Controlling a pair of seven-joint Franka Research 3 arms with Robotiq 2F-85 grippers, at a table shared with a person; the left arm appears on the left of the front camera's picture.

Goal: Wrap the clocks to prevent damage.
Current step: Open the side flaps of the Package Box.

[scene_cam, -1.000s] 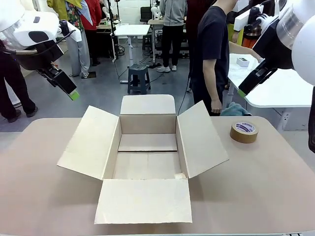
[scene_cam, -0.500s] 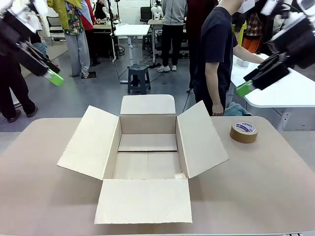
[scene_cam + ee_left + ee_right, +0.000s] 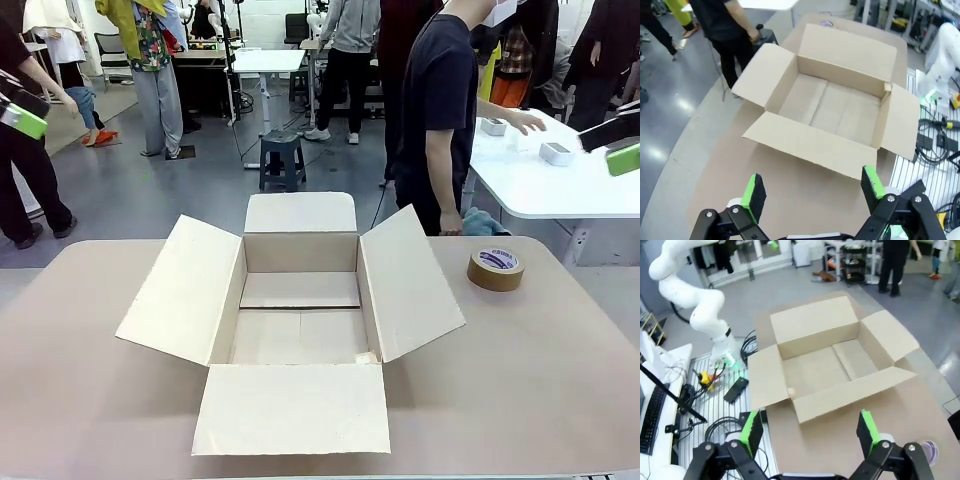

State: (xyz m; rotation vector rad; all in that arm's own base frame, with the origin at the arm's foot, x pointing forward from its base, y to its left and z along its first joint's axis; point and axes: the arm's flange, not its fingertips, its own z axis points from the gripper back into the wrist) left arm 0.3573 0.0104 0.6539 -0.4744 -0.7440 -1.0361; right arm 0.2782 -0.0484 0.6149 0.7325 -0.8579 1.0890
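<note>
An open cardboard box stands mid-table with all its flaps spread and nothing inside. It also lies below in the left wrist view and the right wrist view. My left gripper hangs high over the table's edge, open, nothing between its fingers. My right gripper is likewise high and open. In the front view one green pad shows at the left edge and another pad at the right edge. Whether the two small boxy things on the white side table are clocks, I cannot tell.
A roll of brown tape lies at the table's far right. A person in a dark T-shirt stands at the far side, reaching a hand over the white side table. Bare tabletop surrounds the box.
Both arms have swung up and outward, from beside the box's far corners to the picture's edges. The person's hand has reached farther over the white side table.
</note>
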